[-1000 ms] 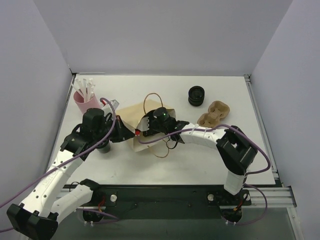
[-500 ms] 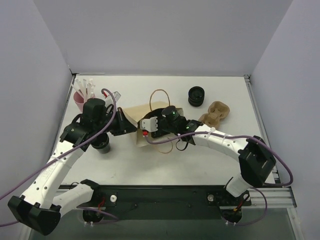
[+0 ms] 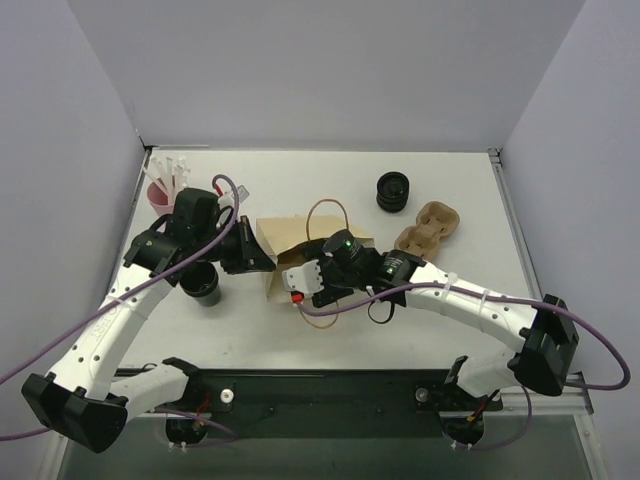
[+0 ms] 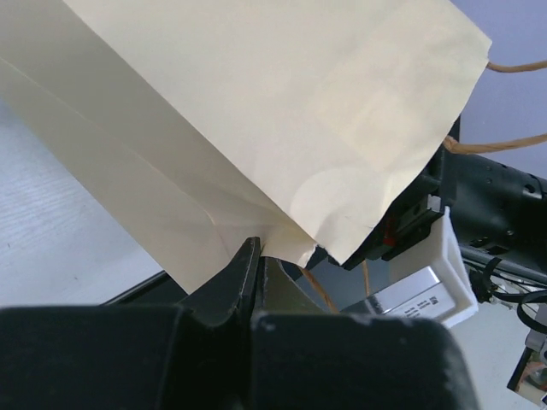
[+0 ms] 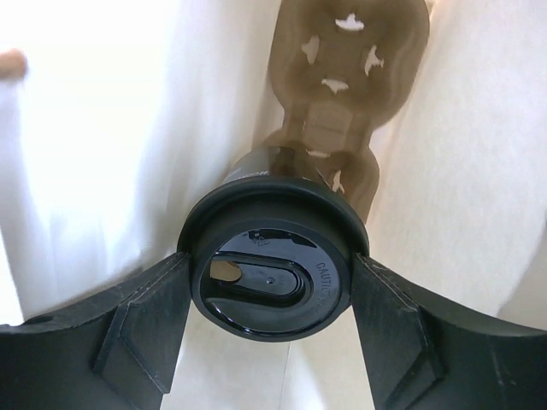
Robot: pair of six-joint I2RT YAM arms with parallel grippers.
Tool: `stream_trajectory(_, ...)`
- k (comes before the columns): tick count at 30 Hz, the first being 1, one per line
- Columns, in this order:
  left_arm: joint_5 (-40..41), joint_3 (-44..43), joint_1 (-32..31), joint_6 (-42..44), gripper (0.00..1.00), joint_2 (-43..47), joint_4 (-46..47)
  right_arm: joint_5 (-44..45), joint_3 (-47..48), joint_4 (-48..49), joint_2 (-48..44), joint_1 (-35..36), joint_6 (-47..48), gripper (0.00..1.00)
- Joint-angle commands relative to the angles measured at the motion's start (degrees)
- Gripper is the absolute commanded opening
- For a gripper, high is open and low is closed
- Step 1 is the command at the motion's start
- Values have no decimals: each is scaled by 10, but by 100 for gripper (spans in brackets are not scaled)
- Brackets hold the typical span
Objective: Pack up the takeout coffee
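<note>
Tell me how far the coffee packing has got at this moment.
Done: the left gripper pinches an edge of the paper bag, and what looks like a brown carrier sits deep inside. In hand: the right gripper holds the takeout coffee by its lid, between the bag's walls. Left: probably set the cup down, let go and pull out.

Left arm (image 3: pixel 110 330) bends inward, left gripper (image 4: pixel 256 249) pinched on the paper bag (image 4: pixel 256 128) edge; right arm (image 3: pixel 470 305) stretches leftward, right gripper (image 5: pixel 269 275) clasping the takeout coffee (image 5: pixel 267 286) lid.
</note>
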State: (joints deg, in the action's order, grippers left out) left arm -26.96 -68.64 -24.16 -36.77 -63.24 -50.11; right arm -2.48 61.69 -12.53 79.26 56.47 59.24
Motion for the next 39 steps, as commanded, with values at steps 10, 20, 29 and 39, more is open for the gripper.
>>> stream_trajectory(10, -30, -47, 5, 12, 0, 0, -49, 56, 69, -104, -39, 13, -36, 64)
stream_trajectory(20, -11, -25, 5, 34, 0, 1, -52, 29, 29, 36, 1, -17, 3, 63)
stream_trajectory(29, 20, -50, 13, 43, 0, -22, -63, -6, 67, 43, 56, -40, 25, 61)
stream_trajectory(39, 100, -73, 16, 59, 28, -13, -40, 10, 57, 26, 46, -26, -25, 58)
